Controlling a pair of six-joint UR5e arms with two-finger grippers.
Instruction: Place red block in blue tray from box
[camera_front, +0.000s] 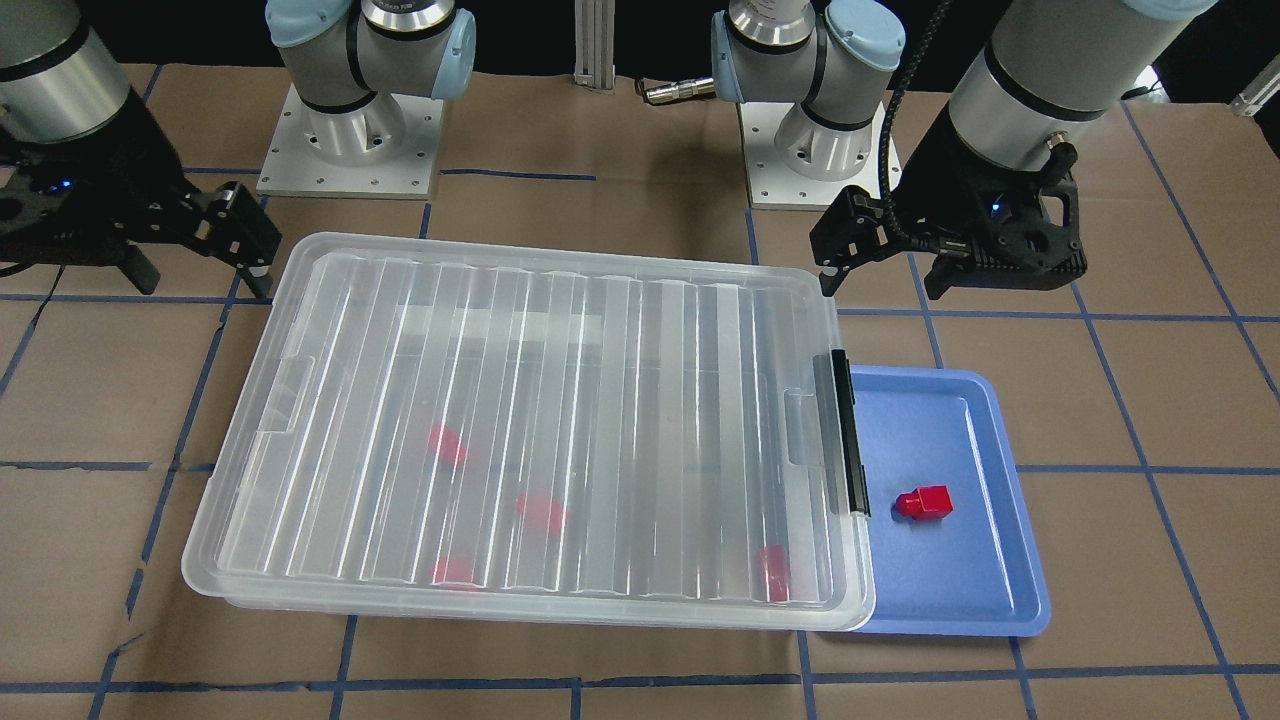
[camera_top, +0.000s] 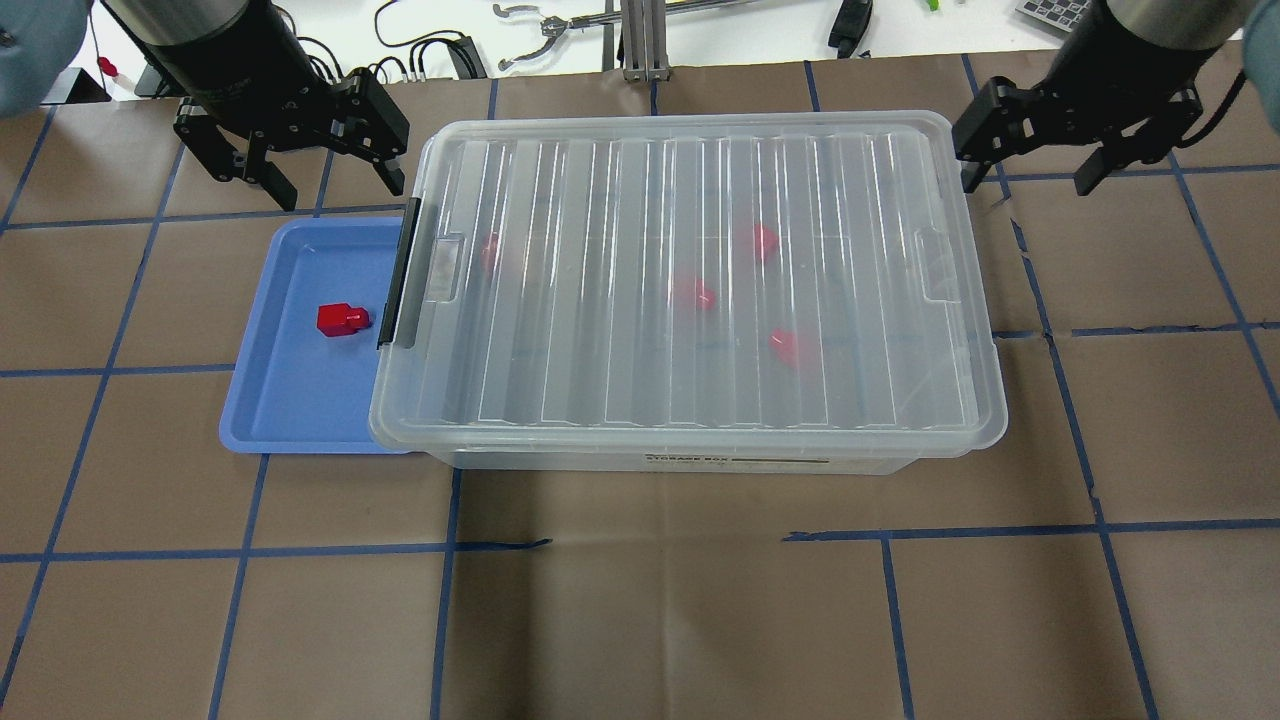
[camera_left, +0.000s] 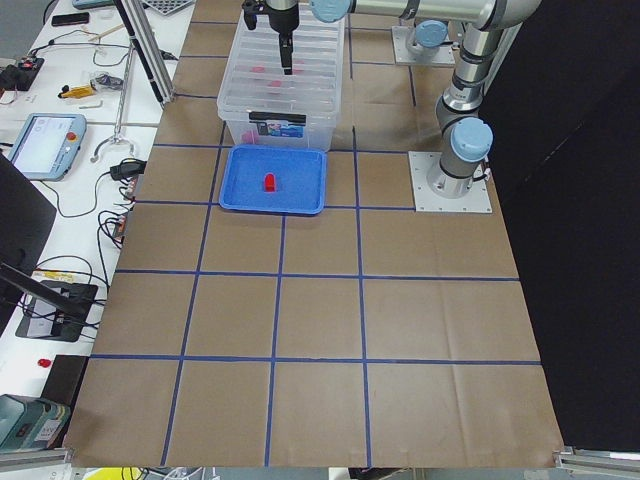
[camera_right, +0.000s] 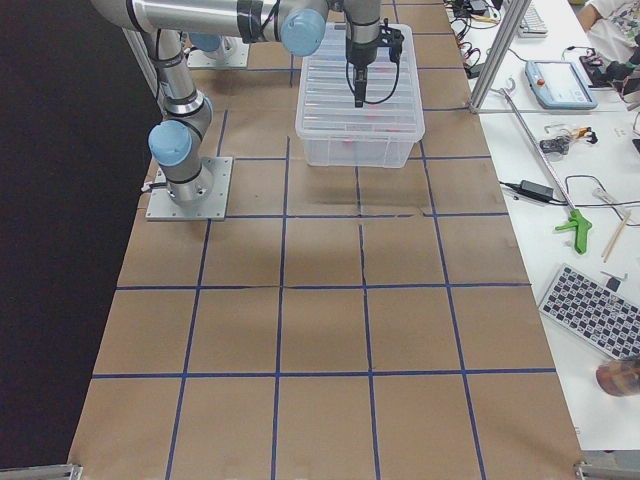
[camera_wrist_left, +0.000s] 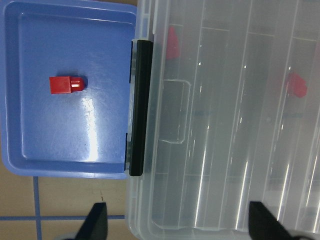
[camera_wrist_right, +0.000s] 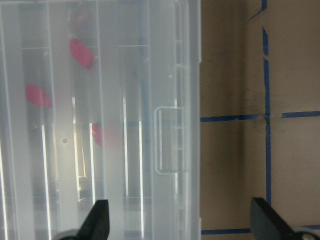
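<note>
Overhead exterior: we see the red block (camera_top: 343, 319) in the blue tray (camera_top: 270, 425), the box (camera_top: 700, 200) lidded, left gripper (camera_top: 330, 185) and right gripper (camera_top: 1032, 176) spread empty; we judge only retreat remains.

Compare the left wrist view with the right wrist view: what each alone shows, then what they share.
Left wrist only: the shallow blue plastic tray, the small red plastic block in it, the black latch bar. Right wrist only: the clear plastic box's latchless short end. Both: the ribbed translucent lid, blurred red blocks beneath, brown table paper, plus the open left pincer or right pincer.
</note>
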